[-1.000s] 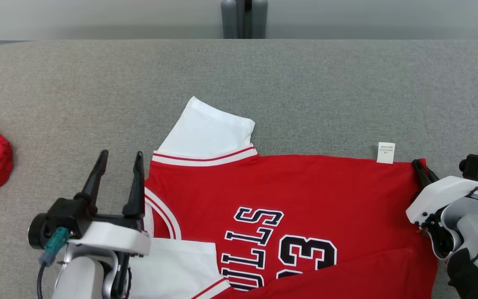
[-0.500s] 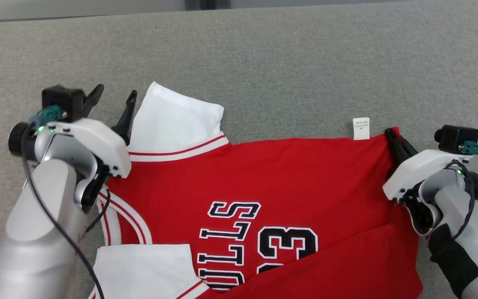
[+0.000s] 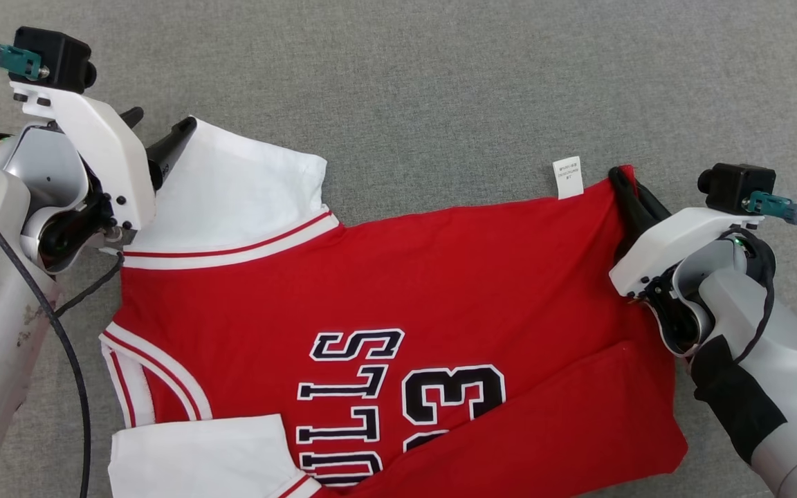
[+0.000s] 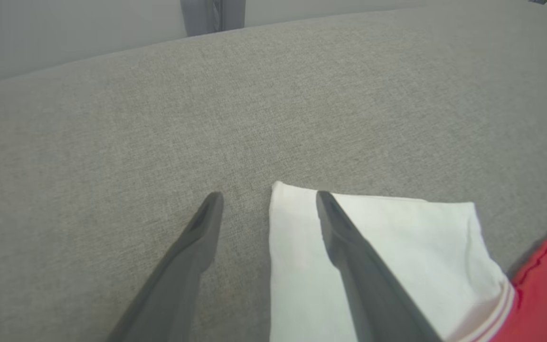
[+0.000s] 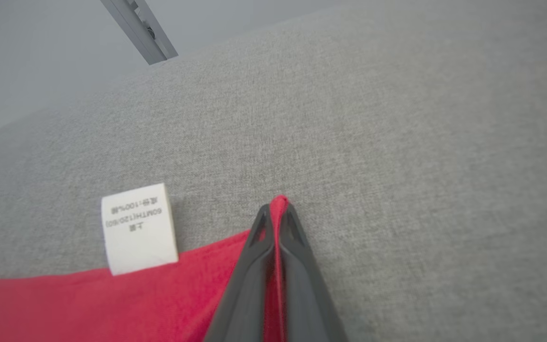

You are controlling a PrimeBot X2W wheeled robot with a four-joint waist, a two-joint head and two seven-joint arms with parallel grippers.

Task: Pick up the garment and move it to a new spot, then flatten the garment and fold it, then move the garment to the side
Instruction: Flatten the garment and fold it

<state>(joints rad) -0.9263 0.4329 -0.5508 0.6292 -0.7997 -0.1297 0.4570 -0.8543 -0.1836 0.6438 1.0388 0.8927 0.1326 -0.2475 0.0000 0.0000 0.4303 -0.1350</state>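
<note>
The garment [image 3: 398, 290] is a red jersey with white sleeves and black lettering, spread flat on the grey table. My right gripper [image 3: 621, 174] is shut on the jersey's far right hem corner [image 5: 278, 203], red cloth pinched between its fingers, beside a white care label [image 5: 138, 228]. My left gripper [image 4: 268, 195] stands open over the far corner of the white sleeve [image 4: 387, 247]; one finger lies over the sleeve [image 3: 232, 190], the other over bare table. In the head view the left gripper [image 3: 160, 131] is at the sleeve's left edge.
The grey fabric table [image 3: 440, 83] stretches beyond the jersey on all far sides. A second white sleeve [image 3: 198, 456] lies at the near left. A grey post [image 4: 212, 14] stands behind the table's far edge.
The head camera has tilted down, shifting the whole picture. My left arm has swung forward from the near left to the far white sleeve, still open. The right gripper keeps its hold on the hem.
</note>
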